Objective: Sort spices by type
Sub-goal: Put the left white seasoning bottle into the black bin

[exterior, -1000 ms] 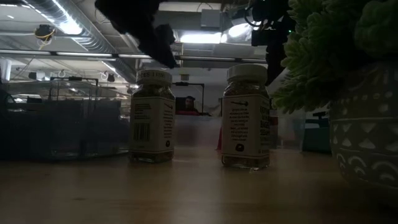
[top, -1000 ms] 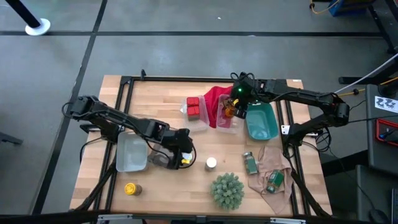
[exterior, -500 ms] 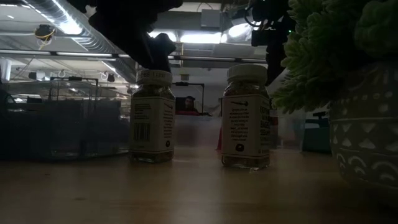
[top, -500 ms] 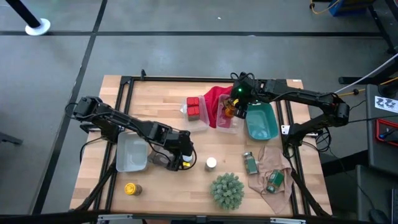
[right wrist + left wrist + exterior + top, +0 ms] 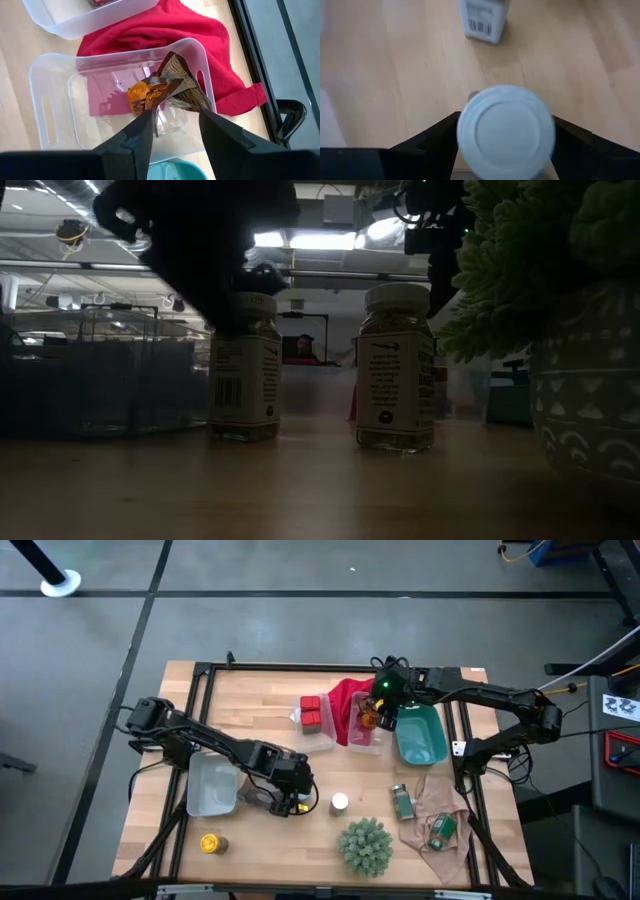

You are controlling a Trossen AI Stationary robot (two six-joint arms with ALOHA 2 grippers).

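Two white-topped jars stand on the table in the low view: one (image 5: 245, 370) under my left gripper (image 5: 235, 275), the other (image 5: 397, 370) to its right, also in the high view (image 5: 340, 802). In the left wrist view my open left gripper (image 5: 505, 137) straddles the first jar's white cap (image 5: 505, 131) from above. My right gripper (image 5: 175, 130) hangs open over a clear bin (image 5: 45, 105) in which a brown-amber packet (image 5: 160, 92) lies. In the high view it (image 5: 378, 712) is at the table's far side. My left gripper has one finger (image 5: 437, 137) on each side of the jar's white cap (image 5: 470, 120), coming from above and pointing down. The jar stands upright on the table. Whether the fingers touch the cap, I cannot tell.
Two red tins (image 5: 313, 712) sit in a clear bin beside the red cloth (image 5: 345, 698). A teal bin (image 5: 420, 735), a clear bin (image 5: 212, 785), a yellow-capped jar (image 5: 210, 843), two green-labelled jars (image 5: 403, 803) on a beige cloth and a spiky plant (image 5: 365, 845) stand around.
My left gripper has come down onto the left white-topped jar; its fingers now stand around the cap. The jars have stayed in place.
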